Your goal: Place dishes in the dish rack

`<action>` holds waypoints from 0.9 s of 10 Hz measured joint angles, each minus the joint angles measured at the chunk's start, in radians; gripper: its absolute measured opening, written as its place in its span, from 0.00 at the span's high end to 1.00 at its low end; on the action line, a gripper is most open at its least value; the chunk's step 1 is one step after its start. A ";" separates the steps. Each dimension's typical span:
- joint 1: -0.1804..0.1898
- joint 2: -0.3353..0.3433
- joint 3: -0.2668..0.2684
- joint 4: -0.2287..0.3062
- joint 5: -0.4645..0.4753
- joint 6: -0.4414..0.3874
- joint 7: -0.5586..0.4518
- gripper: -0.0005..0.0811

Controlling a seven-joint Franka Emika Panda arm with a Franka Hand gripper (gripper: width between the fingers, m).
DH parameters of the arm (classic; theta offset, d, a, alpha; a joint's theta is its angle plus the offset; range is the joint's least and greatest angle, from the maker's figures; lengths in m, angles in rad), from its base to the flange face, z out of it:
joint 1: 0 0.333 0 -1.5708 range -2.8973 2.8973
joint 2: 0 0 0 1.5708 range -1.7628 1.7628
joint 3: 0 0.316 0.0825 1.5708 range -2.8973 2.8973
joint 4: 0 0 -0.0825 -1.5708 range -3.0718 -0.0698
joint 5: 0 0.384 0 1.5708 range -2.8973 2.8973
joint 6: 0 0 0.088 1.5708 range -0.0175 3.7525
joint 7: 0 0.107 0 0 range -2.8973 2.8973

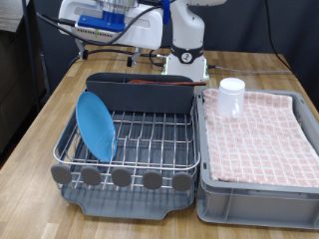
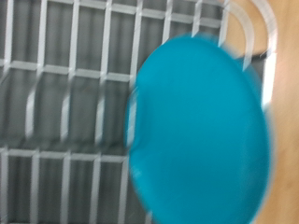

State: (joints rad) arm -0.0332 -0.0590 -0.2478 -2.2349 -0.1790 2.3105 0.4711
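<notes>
From the exterior view we look down from the near side across the table (image 1: 40,110), facing the arm's base (image 1: 185,62) at the far end. Wrist view sits close, blurred, looking onto the plate (image 2: 198,131) and dish rack (image 2: 65,103); both views share these.

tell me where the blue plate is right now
In the exterior view the blue plate stands on edge in the dish rack, at its left end, far from the white cup.
</notes>
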 joint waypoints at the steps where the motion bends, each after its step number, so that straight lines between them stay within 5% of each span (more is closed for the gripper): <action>1: 0.010 -0.002 0.018 0.002 0.042 -0.067 0.019 0.01; 5: 0.063 -0.019 0.096 -0.025 0.182 -0.126 0.118 0.01; 9: 0.113 -0.052 0.182 -0.060 0.222 -0.138 0.222 0.01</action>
State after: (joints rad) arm 0.0794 -0.1106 -0.0658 -2.2947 0.0430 2.1721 0.6927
